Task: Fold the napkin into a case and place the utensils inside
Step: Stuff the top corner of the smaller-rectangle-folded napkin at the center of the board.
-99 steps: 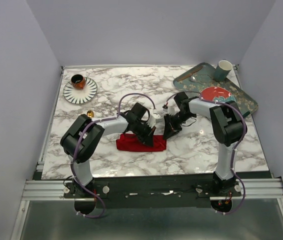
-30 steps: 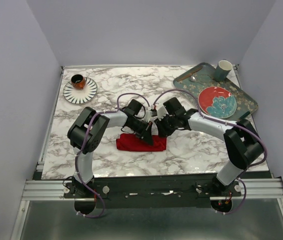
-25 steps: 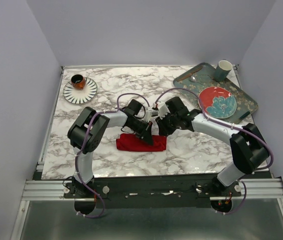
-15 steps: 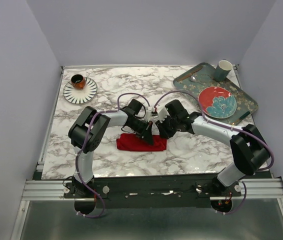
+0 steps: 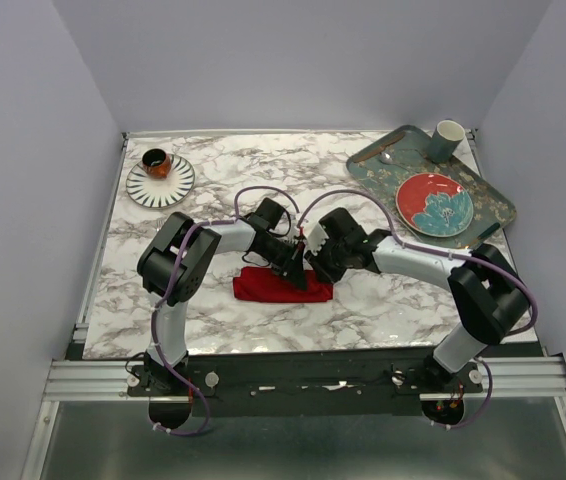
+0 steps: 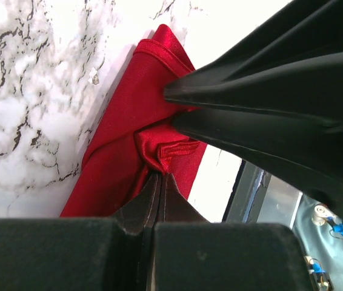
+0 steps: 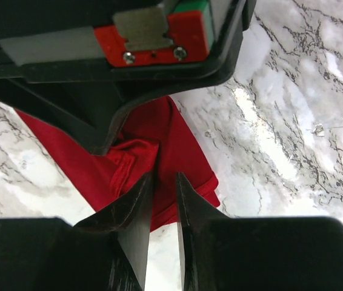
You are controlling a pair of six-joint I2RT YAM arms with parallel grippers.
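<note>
- You are working over the marble surface (image 5: pixel 383 300), with both arms reaching in toward its middle.
- The tray (image 5: pixel 373 166) is sitting at the far right corner, well apart from the work. I am making out a spoon on it, so that is not concerning you for this step.
- The napkin (image 5: pixel 263 288) is lying as a narrow red strip near the middle of the surface, closer to the near edge and running along it. It is looking mostly folded, and I judge you are shaping its right end into the case.
- Your left end effector (image 6: pixel 161 180) is closed tight, pinching a small raised fold of the cloth.
- Your right end effector (image 7: pixel 163 182) is standing narrow, its tips resting at the same bunched fold just beside the left one. I cannot tell whether it is gripping cloth.
- To do this well, I suggest you are:
  - confirming the right pinch before the left lets go
  - moving slowly, since the two end effectors are crowding each other
  - pulling along the strip so the lower layers are lying flat
</note>
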